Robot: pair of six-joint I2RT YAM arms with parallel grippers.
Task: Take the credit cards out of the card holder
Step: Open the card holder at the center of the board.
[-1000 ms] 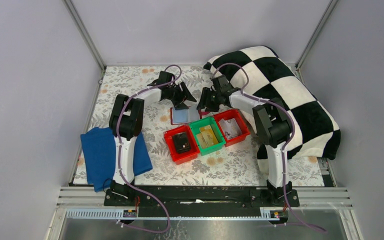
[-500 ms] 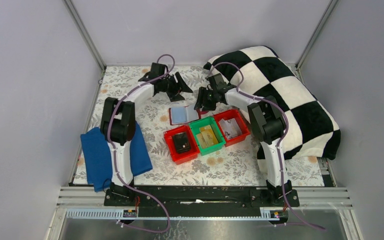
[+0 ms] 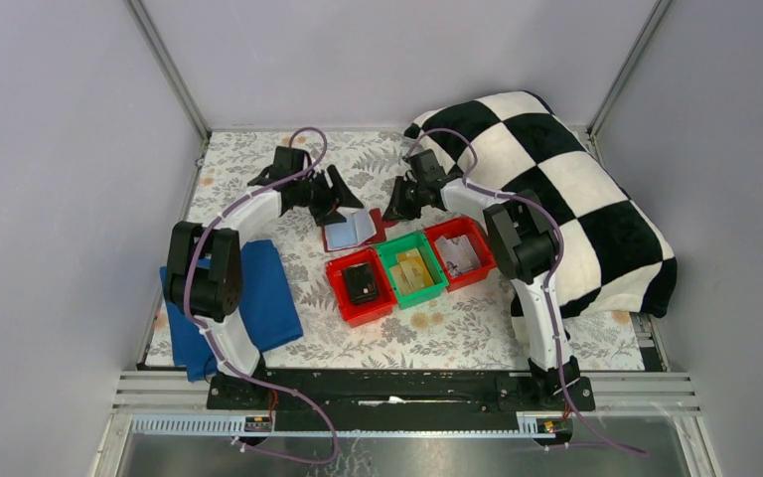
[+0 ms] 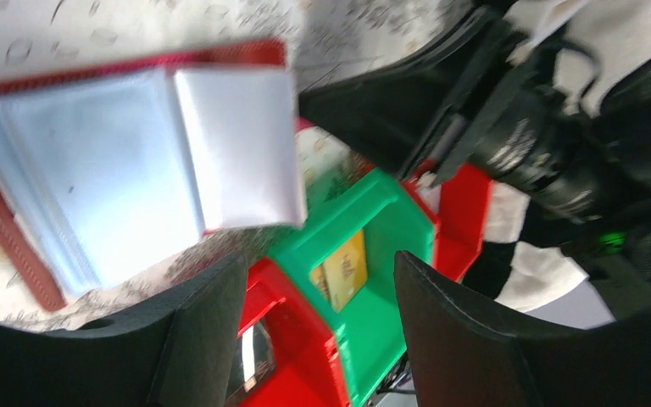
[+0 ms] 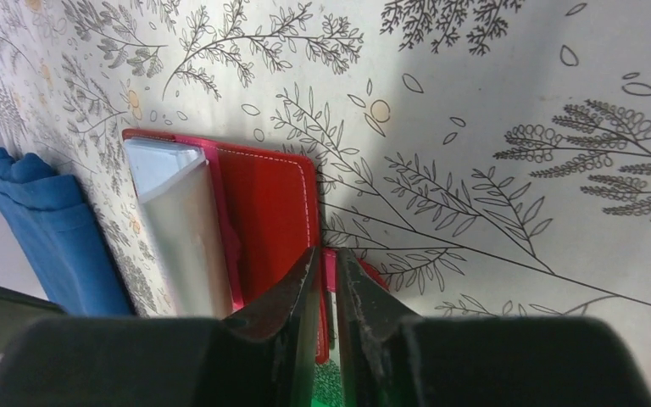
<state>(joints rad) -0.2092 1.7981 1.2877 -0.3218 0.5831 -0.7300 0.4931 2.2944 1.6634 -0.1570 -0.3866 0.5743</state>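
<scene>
The card holder (image 3: 352,231) lies open on the floral tabletop, dark red with pale blue leaves. In the left wrist view the card holder (image 4: 127,161) shows whitish sleeves, one flap lifted; I cannot tell the credit cards from the pockets. My right gripper (image 3: 395,211) is at the holder's right edge. In the right wrist view, my right gripper (image 5: 328,254) is shut on the pink-red strap tab (image 5: 330,264) beside the red cover (image 5: 263,203). Above the holder's back edge, my left gripper (image 3: 334,202) hangs open, and in its own view my left gripper (image 4: 318,263) holds nothing.
Three bins stand in a row in front of the holder: a red bin (image 3: 338,294) with a small black box, a green bin (image 3: 435,266) with yellow-tan cards, and a red bin (image 3: 481,250). A blue cloth (image 3: 258,293) lies left, a checkered blanket (image 3: 566,189) right.
The right gripper's jaws have closed onto the strap tab. My left arm swung left, its gripper rising over the holder. The holder shifted slightly left and turned.
</scene>
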